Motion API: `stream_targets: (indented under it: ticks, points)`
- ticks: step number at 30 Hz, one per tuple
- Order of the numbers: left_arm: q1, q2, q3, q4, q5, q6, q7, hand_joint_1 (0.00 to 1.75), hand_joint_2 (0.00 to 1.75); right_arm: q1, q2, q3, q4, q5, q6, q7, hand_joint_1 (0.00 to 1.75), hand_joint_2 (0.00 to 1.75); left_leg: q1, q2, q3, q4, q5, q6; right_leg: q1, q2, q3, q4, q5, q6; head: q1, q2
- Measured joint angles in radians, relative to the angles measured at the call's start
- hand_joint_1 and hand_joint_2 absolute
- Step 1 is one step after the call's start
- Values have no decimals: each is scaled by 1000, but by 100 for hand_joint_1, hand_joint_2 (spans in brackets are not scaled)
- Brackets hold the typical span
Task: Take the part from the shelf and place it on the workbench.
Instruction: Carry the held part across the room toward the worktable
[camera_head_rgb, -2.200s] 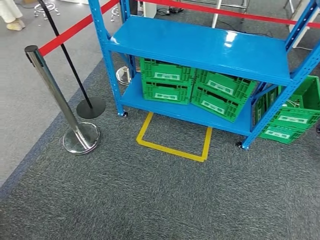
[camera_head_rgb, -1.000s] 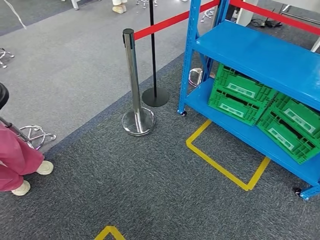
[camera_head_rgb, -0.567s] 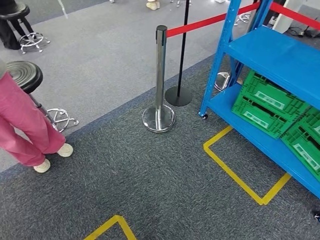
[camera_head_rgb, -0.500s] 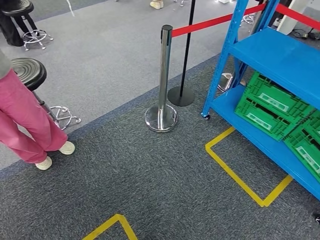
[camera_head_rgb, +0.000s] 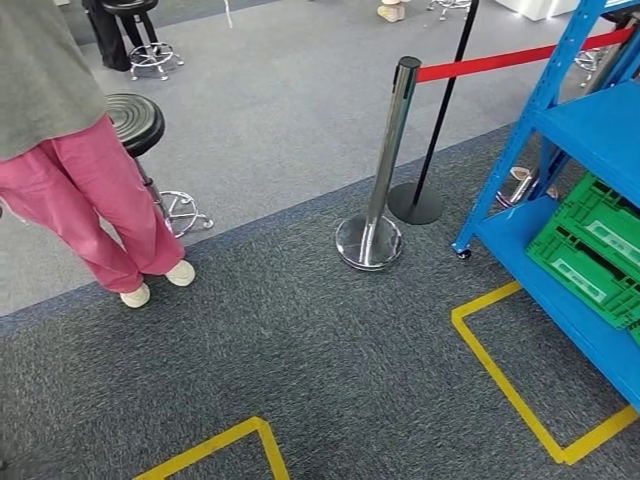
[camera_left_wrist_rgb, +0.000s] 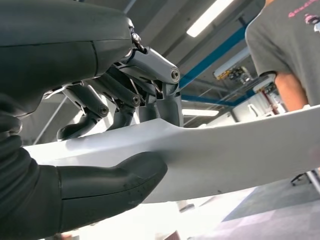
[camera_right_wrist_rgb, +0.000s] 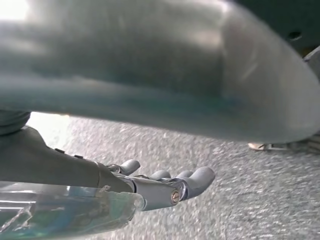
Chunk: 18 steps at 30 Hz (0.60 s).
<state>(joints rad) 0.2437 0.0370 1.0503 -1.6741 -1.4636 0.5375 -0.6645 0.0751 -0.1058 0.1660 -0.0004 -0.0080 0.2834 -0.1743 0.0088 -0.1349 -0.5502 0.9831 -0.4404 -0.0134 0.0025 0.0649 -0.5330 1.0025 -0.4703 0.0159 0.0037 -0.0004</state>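
Note:
My left hand grips a long, smooth white part: the thick thumb lies on one face and the darker fingers clamp the other. The part runs on past the hand to the frame's edge. In the right wrist view a broad silver-grey surface crosses close to the camera. My right hand has its fingers stretched out straight, with carpet visible between them and that surface. This hand holds nothing. The blue shelf stands at the far right of the head view.
Green crates lie tilted on the shelf's lower board. A chrome stanchion with a red belt and a black post base stand ahead. A person in pink trousers stands by a black stool on the left. Yellow tape marks the carpet.
The camera has swung left: the shelf and crates slid to the right edge, the stanchion moved to the centre right, and the person and stool came into view on the left.

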Motion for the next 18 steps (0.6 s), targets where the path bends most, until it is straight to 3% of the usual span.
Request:
stream_targets:
  ticks: [1, 2, 4, 5, 7, 8, 9, 11, 13, 15, 16, 18]
  points:
    - [1, 2, 0, 2, 0, 0, 0, 175, 175, -1, 0, 1, 0, 0, 0, 0, 0, 0, 2, 8, -5, 4, -2, -6, 0, -12, 2, -5, 4, -5, 0, 0]
    - [1, 3, 0, 4, 1, 1, 0, 175, 175, -1, 0, 2, 0, 0, 0, -1, 0, 0, 1, 30, -16, 22, -15, -11, 0, -25, 4, -11, 8, -10, -2, 0]
    - [-3, 5, -2, 9, 1, 1, 0, 175, 175, 0, 0, 4, 0, 0, 0, -2, 0, 0, -1, 93, -62, 118, -73, -19, -1, -52, 5, -18, 12, -17, -5, 0]
    - [-5, 6, -3, 11, 1, 2, 0, 175, 175, 1, 0, 5, 0, 0, 0, -2, 0, 0, 0, 112, -94, 186, -107, -24, 0, -66, 5, -19, 11, -20, -6, 0]
    - [-5, 6, -5, 16, 1, 2, 0, 175, 175, 3, 0, 6, 1, 0, 0, -2, 0, 0, 3, 121, -137, 275, -134, -32, 1, -94, 3, -18, 10, -21, -6, 0]
    - [-4, 6, -6, 19, 1, 3, 0, 175, 175, 2, 0, 6, 1, -1, 0, -2, 0, 0, 5, 123, -132, 268, -120, -34, 1, -107, 4, -18, 9, -20, -6, 0]
    - [-4, 7, -6, 21, 2, 3, 0, 175, 175, 2, 0, 6, 1, -1, 0, -2, 0, 0, 7, 129, -108, 223, -90, -36, 1, -120, 5, -18, 8, -18, -6, 0]
    - [-5, 10, -8, 24, 4, 6, 1, 175, 175, 2, 0, 6, 1, -5, 0, -3, 0, 0, 7, 166, -32, 86, -31, -38, 4, -143, 9, -14, 2, -10, -7, 0]
    - [-5, 13, -9, 26, 8, 7, 1, 175, 175, 4, 1, 6, 1, -12, -1, -3, 0, 0, 5, 190, 9, 6, -11, -24, 10, -161, 9, -10, -6, 1, -5, 0]
    - [2, 14, -7, 26, 14, 8, 2, 175, 175, 4, 2, 6, 1, -20, -4, -3, 0, 0, 1, 172, 10, -1, -13, -4, 9, -180, 14, -12, -11, 11, -3, 0]
    - [6, 14, -4, 26, 16, 7, 2, 175, 175, 3, 5, 6, 1, -23, -7, -3, 0, 0, 1, 162, 10, -2, -12, 3, 7, -176, 17, -9, -17, 17, -3, 0]
    - [8, 15, 2, 27, 19, 7, 1, 175, 175, 5, 11, 6, 1, -29, -11, -3, 0, 0, 3, 143, 10, -3, -8, 16, 1, -133, -1, 44, -55, 26, -1, 0]
